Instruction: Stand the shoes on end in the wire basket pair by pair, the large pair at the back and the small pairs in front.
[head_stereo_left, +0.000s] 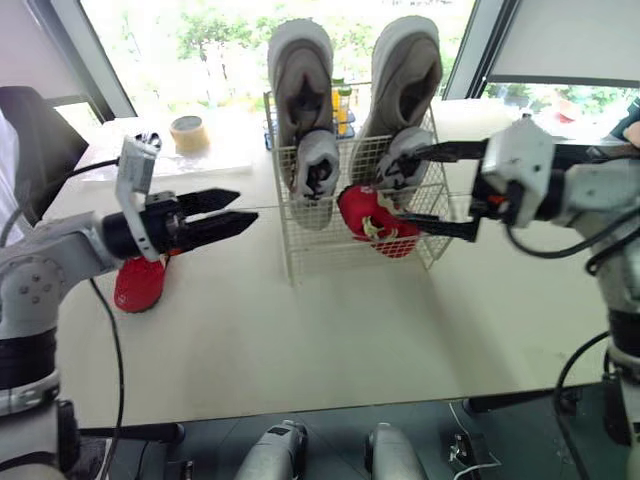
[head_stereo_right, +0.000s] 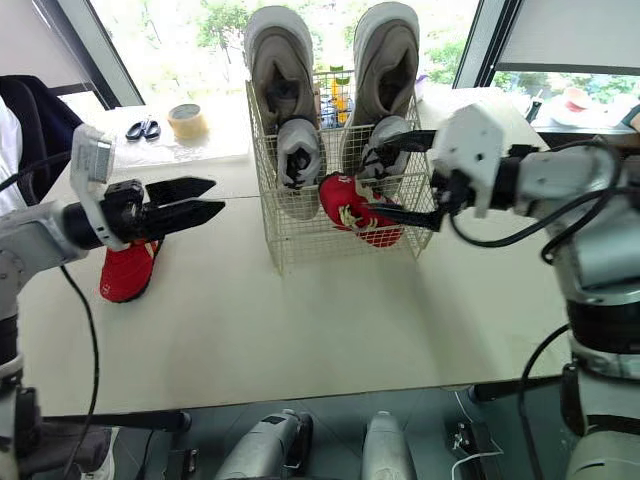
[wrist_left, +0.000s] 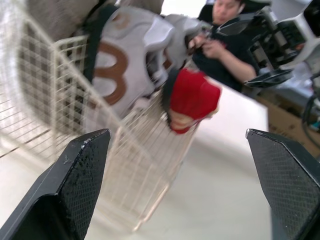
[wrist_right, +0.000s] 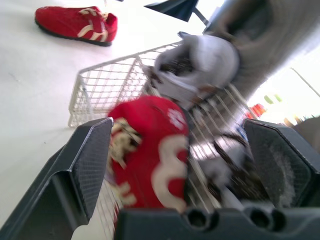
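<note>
The loose red shoe (head_stereo_left: 138, 285) lies flat on the table (head_stereo_left: 300, 345) at the left edge of the head view, below the left arm. We judge it light, with a soft upper that gives under the pads and a stiffer sole. The firmest hold would be across the sides at mid-length, squeezing sole and upper together; the toe cap looks rounded and may slip.

Its mate, the red shoe in the basket (head_stereo_left: 362, 208), sits tilted at the front right of the wire basket (head_stereo_left: 320, 250) in the upper centre. It leans rather than standing on end. Behind it stand the small grey shoes (head_stereo_left: 316, 165) and, at the back, the large grey sneakers (head_stereo_left: 300, 70).

The right gripper (head_stereo_left: 408, 188) reaches in from the right of the frame with its fingers spread wide, one above and one below that tilted shoe. In the right wrist view the shoe lies between them. We cannot tell whether either finger touches it.

The left gripper (head_stereo_left: 228, 214) hovers centre left, above the table and short of the basket. Its fingers are parted and grasp nothing.
</note>
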